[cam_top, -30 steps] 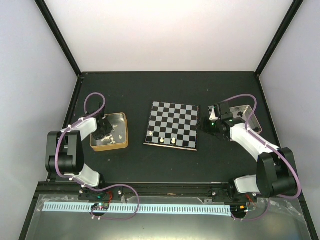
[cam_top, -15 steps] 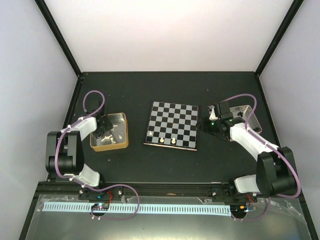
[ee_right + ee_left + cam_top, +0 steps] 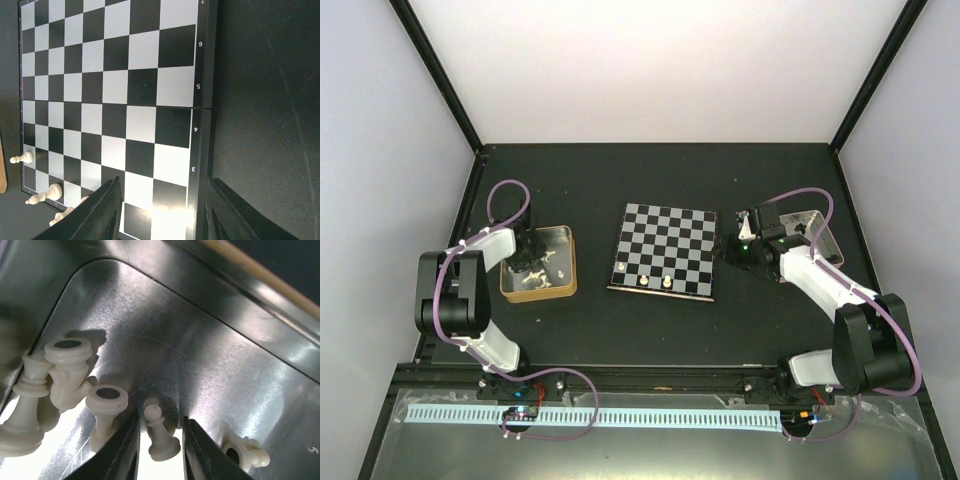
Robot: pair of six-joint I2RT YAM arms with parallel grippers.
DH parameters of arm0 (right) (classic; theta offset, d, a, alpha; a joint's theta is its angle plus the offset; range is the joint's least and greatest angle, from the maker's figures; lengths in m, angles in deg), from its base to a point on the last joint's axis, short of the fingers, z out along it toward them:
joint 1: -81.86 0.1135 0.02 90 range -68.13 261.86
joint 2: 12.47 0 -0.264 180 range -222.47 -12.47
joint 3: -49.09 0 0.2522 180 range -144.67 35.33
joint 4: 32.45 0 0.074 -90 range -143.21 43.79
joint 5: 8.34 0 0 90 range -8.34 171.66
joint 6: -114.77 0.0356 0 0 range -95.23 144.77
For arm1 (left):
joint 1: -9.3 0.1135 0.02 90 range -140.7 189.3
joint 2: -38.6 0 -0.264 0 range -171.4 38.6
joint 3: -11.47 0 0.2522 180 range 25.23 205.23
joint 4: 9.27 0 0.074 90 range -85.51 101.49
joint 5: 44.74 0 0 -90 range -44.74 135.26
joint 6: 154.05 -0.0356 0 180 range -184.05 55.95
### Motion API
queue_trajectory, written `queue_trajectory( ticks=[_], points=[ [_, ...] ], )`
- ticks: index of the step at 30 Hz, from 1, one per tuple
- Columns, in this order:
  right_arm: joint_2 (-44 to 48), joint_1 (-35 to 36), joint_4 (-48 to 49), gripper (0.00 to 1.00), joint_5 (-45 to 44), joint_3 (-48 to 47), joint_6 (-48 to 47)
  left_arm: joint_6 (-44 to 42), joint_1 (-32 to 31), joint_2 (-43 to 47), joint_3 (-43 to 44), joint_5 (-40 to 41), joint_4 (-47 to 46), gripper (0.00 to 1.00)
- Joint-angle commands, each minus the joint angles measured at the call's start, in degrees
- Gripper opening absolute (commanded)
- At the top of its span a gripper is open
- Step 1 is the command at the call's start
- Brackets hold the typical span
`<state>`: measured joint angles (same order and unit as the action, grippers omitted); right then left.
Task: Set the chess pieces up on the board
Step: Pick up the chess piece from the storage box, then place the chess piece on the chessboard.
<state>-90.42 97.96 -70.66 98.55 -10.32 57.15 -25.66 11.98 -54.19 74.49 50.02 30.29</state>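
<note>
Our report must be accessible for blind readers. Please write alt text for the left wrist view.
A small cream-white pawn sits between the two dark fingers of the left gripper, on the shiny floor of a metal tin. Other cream-white pieces lie jumbled to its left, one to its right.

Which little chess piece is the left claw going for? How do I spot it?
Find the gold-sided tin left of the board. Inside, the left gripper's two dark fingers straddle one cream pawn. The pieces beside it show dark round bases; it shows a small round head.
</note>
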Motion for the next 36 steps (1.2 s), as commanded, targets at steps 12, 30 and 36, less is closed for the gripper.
queue_trajectory(
  ticks=[12,30,36],
  points=[
    [2.34,2.56,0.79,0.48,2.69,-1.95,-0.68,-5.69,-3.14,8.02,0.55,-6.02,3.09,0.01],
    [-3.81,14.08,30.64,0.67,37.45,-10.8,21.32,-25.2,-27.58,23.69,3.97,-64.67,-22.97,0.04],
    [-1.81,14.8,31.59,0.58,39.58,-10.84,23.88,-27.45,-28.67,22.51,4.68,-69.66,-23.75,0.02]
  ],
)
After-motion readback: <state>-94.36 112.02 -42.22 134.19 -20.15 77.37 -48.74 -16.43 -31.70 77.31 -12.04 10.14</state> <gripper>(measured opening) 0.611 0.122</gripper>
